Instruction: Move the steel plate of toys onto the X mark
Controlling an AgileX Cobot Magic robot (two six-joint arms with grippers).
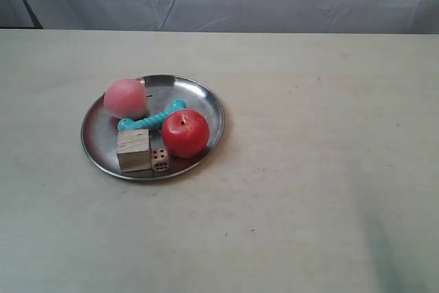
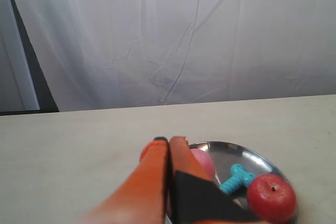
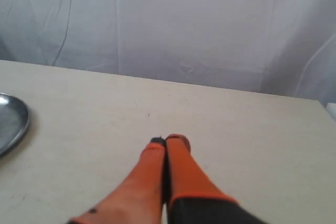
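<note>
The plate, toys aboard, sits on the table; left claw, pressed together, hangs high above the table, right claw, also pressed together, well apart. Spread first, pinch rim low, slide level: toys roll.

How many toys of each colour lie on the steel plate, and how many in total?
Pink: 1, the ball
Red: 1, the apple
Teal: 1, the bone toy
Tan or pale wood: 2, the cube and the die
Total: 5 toys on the steel plate
</note>
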